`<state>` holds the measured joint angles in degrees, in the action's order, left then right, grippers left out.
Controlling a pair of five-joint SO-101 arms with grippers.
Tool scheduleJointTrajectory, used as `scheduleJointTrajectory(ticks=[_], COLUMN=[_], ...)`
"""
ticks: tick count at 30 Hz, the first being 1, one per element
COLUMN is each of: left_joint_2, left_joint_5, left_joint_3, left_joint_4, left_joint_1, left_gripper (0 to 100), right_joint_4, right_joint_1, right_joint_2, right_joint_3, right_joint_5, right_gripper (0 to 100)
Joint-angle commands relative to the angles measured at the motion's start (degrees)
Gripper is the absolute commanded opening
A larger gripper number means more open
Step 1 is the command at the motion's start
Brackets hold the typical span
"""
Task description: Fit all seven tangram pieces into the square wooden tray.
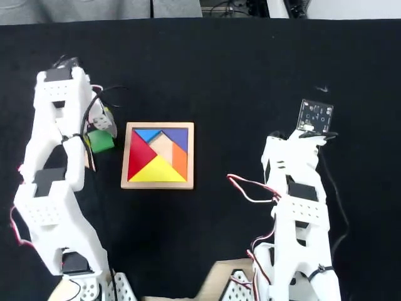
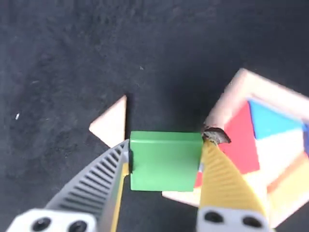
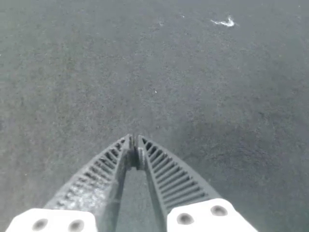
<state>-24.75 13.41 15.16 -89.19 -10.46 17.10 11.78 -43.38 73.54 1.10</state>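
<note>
The left gripper's fingers, one grey and ribbed, the other yellow, pinch the green square tangram piece by two opposite edges, its flat face turned towards the wrist camera. Just past the grey finger, a pale tan triangular piece lies flat on the black table, apart from the tray. On the yellow finger's side, the corner of the square wooden tray sits close by the green piece; whether they touch I cannot tell.

From the high view, the left arm stands at the table's left. The green piece is held at its end, just beside the tray's left edge near the far corner. The tray lies flat between the two arms, nearer the left one. Inside it:

- a red triangle fills the left side
- a yellow triangle fills the near edge
- an orange parallelogram sits at the right
- a light blue triangle and a dark blue piece lie along the far edge
- a pale patch shows in the middle; I cannot tell whether it is a piece or bare tray floor

The right gripper's fingers are pressed together with nothing between them, over bare black table. The right arm stands well apart from the tray, to its right.
</note>
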Motion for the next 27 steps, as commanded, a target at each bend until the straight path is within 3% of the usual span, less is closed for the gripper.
scheduleJointTrajectory(ticks=[1, 12, 17, 27], left_joint_2=[6.68, 2.64, -6.07, -13.63], left_joint_5=[-11.69, -47.21, -48.44, -51.34], left_joint_3=[2.95, 2.77, 4.70, 11.47], left_joint_4=[-1.93, 0.09, 8.44, 8.70], left_joint_1=[6.02, 23.43, 22.90, 21.05], left_gripper=[12, 12, 12, 12], right_joint_4=[-1.14, -1.14, -1.14, -1.14], right_joint_1=[-0.79, -0.44, -0.44, -0.44], right_joint_2=[-1.63, -1.71, -1.71, -1.71], right_joint_3=[-0.57, -0.57, -0.57, -0.66], right_joint_5=[-0.62, -0.62, -0.62, -0.62], right_gripper=[1.5, 1.5, 1.5, 1.5])
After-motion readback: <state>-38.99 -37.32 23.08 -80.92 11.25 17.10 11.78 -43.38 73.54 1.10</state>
